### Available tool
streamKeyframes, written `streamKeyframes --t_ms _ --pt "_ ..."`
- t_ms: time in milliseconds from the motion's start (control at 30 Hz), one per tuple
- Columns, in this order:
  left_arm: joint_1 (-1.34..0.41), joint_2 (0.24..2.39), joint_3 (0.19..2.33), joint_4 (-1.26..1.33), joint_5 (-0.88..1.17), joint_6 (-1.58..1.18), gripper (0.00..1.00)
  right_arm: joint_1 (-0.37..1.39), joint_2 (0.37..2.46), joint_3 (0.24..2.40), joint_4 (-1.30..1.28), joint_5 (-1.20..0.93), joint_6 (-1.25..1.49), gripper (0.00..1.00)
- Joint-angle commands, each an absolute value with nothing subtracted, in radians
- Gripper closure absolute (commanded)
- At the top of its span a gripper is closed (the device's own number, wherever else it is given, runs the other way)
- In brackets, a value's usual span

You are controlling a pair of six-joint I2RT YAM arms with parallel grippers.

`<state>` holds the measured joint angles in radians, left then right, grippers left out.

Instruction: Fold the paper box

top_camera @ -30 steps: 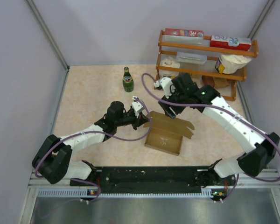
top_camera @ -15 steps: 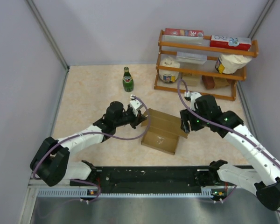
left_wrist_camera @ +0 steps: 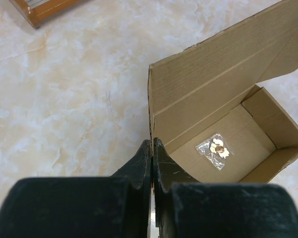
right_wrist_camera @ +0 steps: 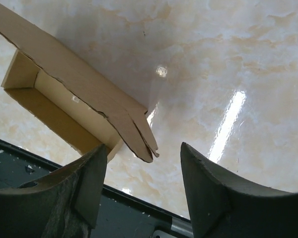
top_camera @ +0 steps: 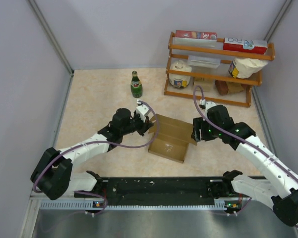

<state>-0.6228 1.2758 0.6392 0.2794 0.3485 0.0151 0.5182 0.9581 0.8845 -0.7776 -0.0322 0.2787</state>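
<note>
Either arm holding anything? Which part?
Right jaws open, holding nothing. Left jaws shut at the paper box corner edge; whether they pinch it cannot be told.

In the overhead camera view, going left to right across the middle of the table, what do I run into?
left gripper → paper box → right gripper

The right pincer (top_camera: 195,134) is swinging from the paper box's (top_camera: 167,148) far edge round to its right side, jaws apart, while the lid (top_camera: 175,128) stands open on the box, which is sliding slightly left.
</note>
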Motion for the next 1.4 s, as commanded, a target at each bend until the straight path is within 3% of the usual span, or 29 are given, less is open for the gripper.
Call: streamKeyframes --t_ms 0,700,1167,1267,1367 --pt "-0.618 1.246 0.629 0.293 0.289 -0.026 0.99 0.506 0.966 0.839 -0.677 -0.003 0.347 0.41" --pt "-0.617 1.224 0.626 0.273 0.249 -0.066 0.99 0.508 0.928 0.680 -0.394 -0.069 0.360 0.62" --pt "-0.617 1.212 0.630 0.270 0.270 -0.120 0.97 0.506 0.956 0.686 -0.327 -0.115 0.334 0.85" --pt "-0.618 1.206 0.630 0.261 0.261 -0.120 0.97 0.506 0.966 0.689 -0.333 -0.129 0.331 0.85" --pt "-0.618 1.200 0.629 0.253 0.252 -0.117 0.97 0.508 0.966 0.689 -0.348 -0.143 0.330 0.80"
